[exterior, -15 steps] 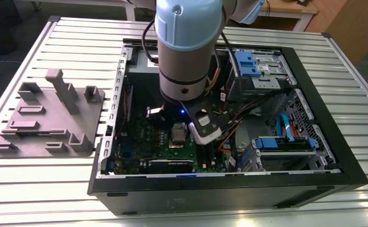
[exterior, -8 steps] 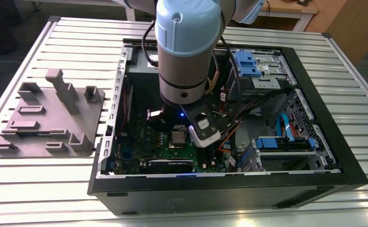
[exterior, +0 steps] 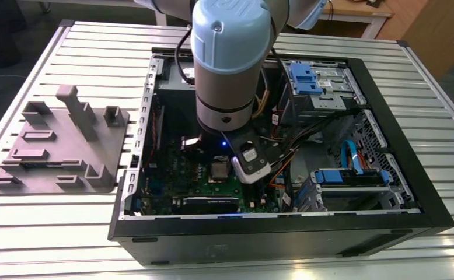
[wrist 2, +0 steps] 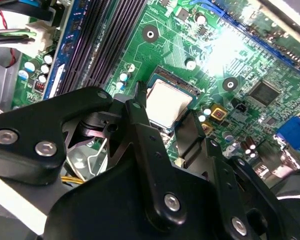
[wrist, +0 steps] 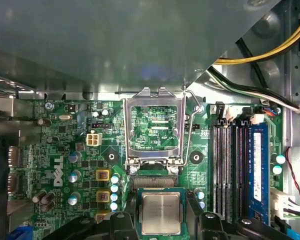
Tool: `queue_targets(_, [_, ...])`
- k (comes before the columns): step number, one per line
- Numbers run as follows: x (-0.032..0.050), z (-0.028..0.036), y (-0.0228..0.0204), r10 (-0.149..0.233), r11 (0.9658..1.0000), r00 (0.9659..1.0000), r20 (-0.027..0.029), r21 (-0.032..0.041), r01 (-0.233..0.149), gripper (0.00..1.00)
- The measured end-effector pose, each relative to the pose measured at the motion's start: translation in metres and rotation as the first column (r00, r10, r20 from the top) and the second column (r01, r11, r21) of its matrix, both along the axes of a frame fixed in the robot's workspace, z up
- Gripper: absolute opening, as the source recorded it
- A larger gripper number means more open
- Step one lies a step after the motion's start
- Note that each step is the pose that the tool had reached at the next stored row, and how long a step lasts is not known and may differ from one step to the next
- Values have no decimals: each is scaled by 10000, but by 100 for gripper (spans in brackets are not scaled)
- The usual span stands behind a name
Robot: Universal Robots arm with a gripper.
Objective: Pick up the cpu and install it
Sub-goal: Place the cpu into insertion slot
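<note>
An open computer case [exterior: 289, 233] lies on the slatted counter [exterior: 56, 233], its near wall closest in the exterior view. Just inside is the green circuit board [exterior: 203, 189]. In both wrist views the cpu [wrist: 161, 212] is held flat just above its socket on that board, silver top up. The gripper [wrist 2: 166, 106] hangs low over it with its black fingers [wrist 2: 140, 115] closed on the chip, one on each side, with no gap at either edge. Just past the socket, the metal frame [wrist: 155, 125] is swung open. The arm [exterior: 227, 58] rises from here. A grey tray [exterior: 56, 151] sits on the counter at the exterior view's left. Blue drive brackets [exterior: 305, 79] fill the case's far corner.
</note>
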State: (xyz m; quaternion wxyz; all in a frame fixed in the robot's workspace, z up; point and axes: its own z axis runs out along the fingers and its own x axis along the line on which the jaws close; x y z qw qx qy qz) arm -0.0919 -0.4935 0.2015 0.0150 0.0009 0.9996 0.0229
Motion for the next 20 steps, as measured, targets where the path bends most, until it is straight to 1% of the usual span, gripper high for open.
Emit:
queue_targets(6, [-19, -28, 1, -1, 10000, 10000, 1, 2, 1, 47])
queue_targets(10, [-27, -58, 14, -2, 10000, 10000, 3, 6, 2, 47])
queue_targets(14, [-33, -65, 14, -1, 10000, 10000, 2, 6, 1, 47])
queue_targets(16, [-33, -81, 14, -1, 10000, 10000, 3, 7, 1, 47])
queue_targets(20, [-34, -83, 13, -2, 10000, 10000, 1, 3, 2, 47])
